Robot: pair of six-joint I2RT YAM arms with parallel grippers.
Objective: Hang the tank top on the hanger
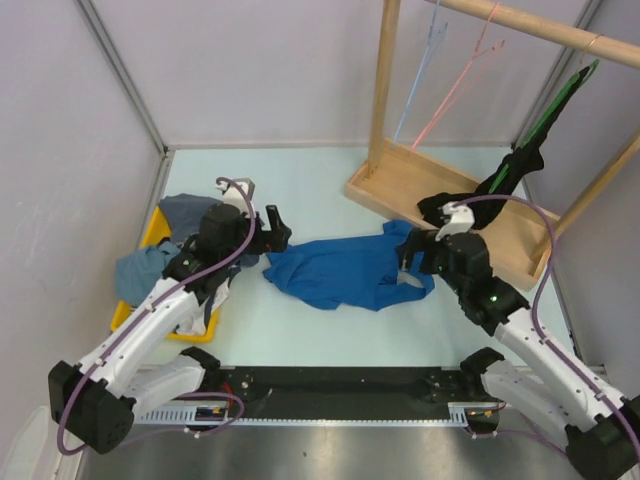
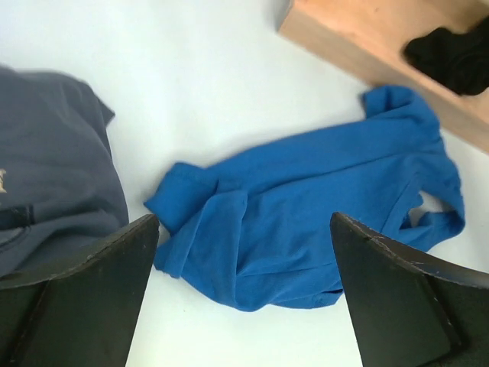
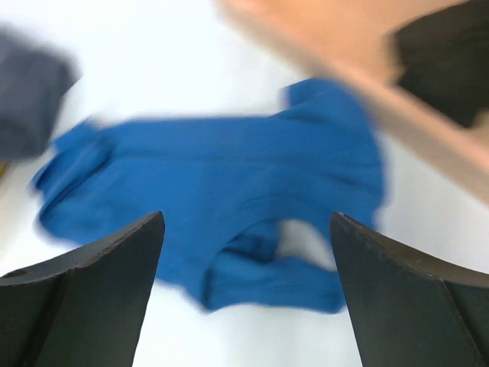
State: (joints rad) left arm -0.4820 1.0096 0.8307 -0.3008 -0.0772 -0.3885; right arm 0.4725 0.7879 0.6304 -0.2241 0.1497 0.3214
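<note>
The bright blue tank top [image 1: 345,272] lies crumpled on the table between my two arms. In the left wrist view the tank top [image 2: 306,206] spreads out just beyond my left gripper [image 2: 244,306], which is open and holds nothing. My left gripper [image 1: 275,235] hovers at the garment's left end. My right gripper [image 1: 408,255] is at its right end, over a strap loop. In the blurred right wrist view the tank top [image 3: 229,183] fills the middle, with my right gripper [image 3: 246,306] open and empty above it. The pink hanger [image 1: 462,80] hangs from the wooden rail at the back right.
A wooden rack base [image 1: 400,180] stands behind the tank top. A light blue hanger [image 1: 420,75] hangs beside the pink one, and a green hanger with black cloth [image 1: 525,150] to the right. A yellow bin [image 1: 150,235] holds a dark grey shirt [image 2: 53,160] at left.
</note>
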